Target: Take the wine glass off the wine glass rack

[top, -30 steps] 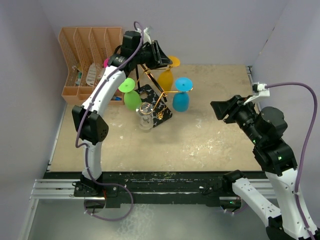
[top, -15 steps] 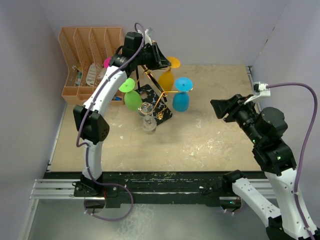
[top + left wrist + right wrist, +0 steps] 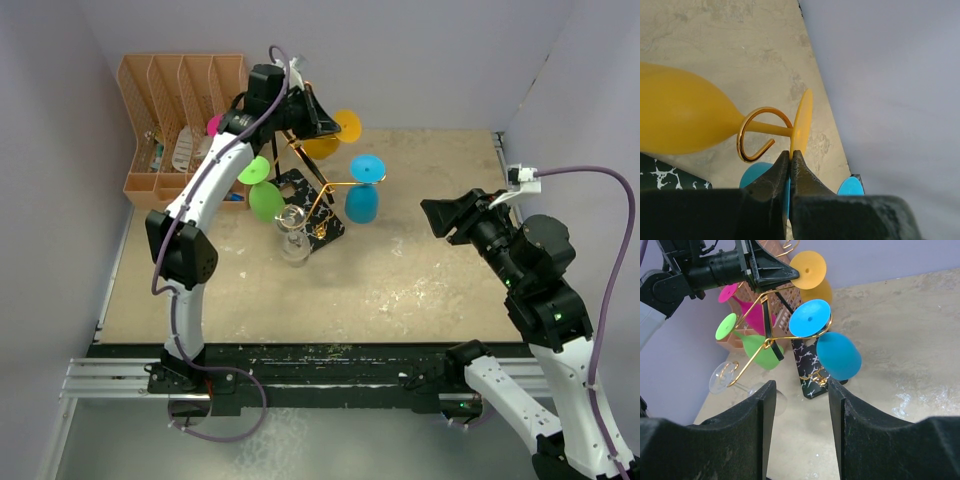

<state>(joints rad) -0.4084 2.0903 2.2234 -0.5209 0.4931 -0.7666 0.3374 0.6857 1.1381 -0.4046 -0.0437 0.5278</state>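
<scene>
In the upper middle of the top view, the left gripper [image 3: 790, 152] is pinched tight on the foot rim of the yellow wine glass [image 3: 680, 122] (its stem lies inside a gold scroll hook of the wine glass rack [image 3: 322, 228]). The right gripper [image 3: 800, 390] hangs at mid-right, fingers wide and empty.

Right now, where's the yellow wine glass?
Top view, far centre-left: the yellow wine glass hangs on the wine glass rack, foot pinched by the left gripper, behind the blue glass.
</scene>
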